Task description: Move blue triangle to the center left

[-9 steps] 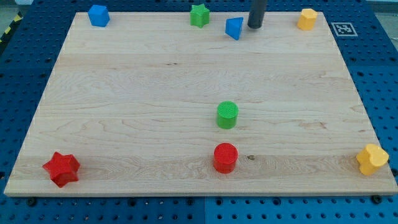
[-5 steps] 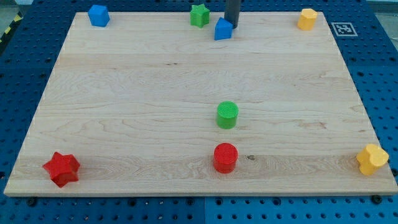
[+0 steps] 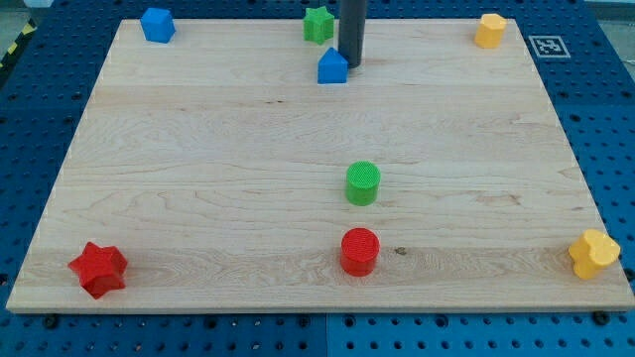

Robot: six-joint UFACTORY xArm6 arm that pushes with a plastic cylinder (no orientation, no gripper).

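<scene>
The blue triangle (image 3: 332,67) lies on the wooden board (image 3: 198,178) near the view's top, a little right of the middle. My tip (image 3: 350,63) stands right against the triangle's right side, touching it. The dark rod rises straight up out of the view's top. The centre left of the board is bare wood.
A green star (image 3: 317,24) sits just up-left of the blue triangle. A blue block (image 3: 157,24) is at the top left, a yellow block (image 3: 489,30) at the top right. A green cylinder (image 3: 363,182) and red cylinder (image 3: 360,251) stand mid-board. A red star (image 3: 98,269) and yellow block (image 3: 593,254) sit in the bottom corners.
My tip has moved left and slightly down, pushing the blue triangle left and a little down the board. The other blocks have not moved.
</scene>
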